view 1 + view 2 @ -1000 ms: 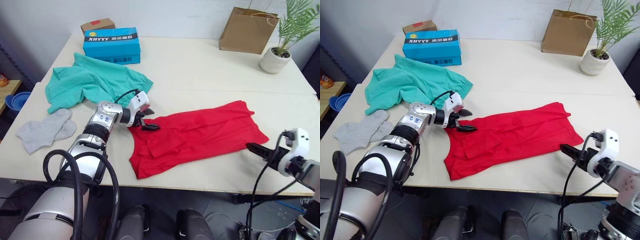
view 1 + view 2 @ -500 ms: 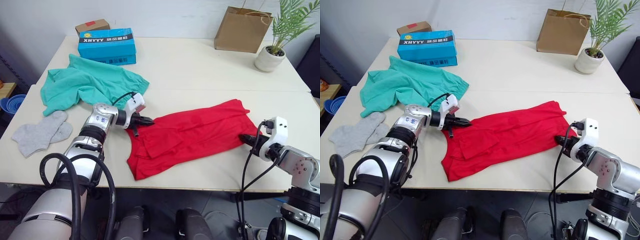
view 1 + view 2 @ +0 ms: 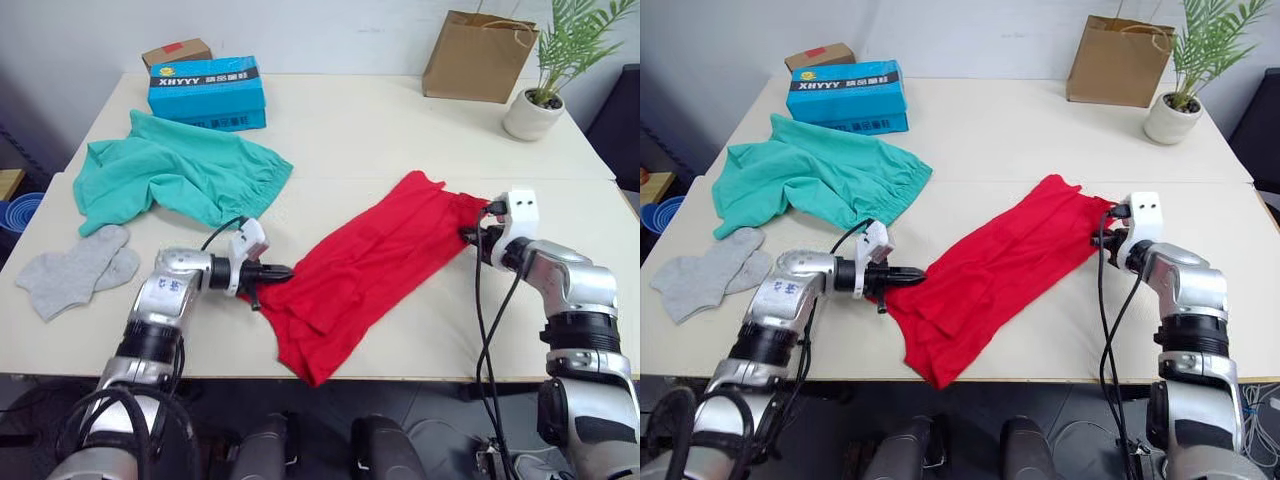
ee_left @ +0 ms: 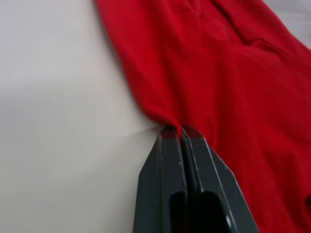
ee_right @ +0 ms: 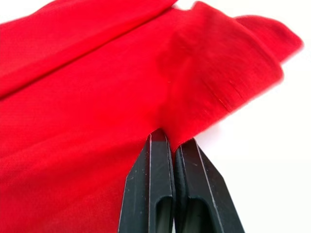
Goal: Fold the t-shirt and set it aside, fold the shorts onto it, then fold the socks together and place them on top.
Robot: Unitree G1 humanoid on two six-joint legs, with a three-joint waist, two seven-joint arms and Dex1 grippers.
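Note:
The red t-shirt lies stretched on a slant across the front middle of the table, its lower end hanging near the front edge. My left gripper is shut on the shirt's left edge, the fabric pinched at the fingertips. My right gripper is shut on the shirt's far right corner, the cloth bunched between its fingers. The teal-green shorts lie crumpled at the back left. The grey socks rest side by side near the left edge.
A blue box and a small cardboard box stand at the back left. A brown paper bag and a potted plant stand at the back right. A blue bowl sits off the table's left side.
Both grippers have closed on the t-shirt. The right one moved in from the front right and carried its end toward the back; the shirt now lies on a slant.

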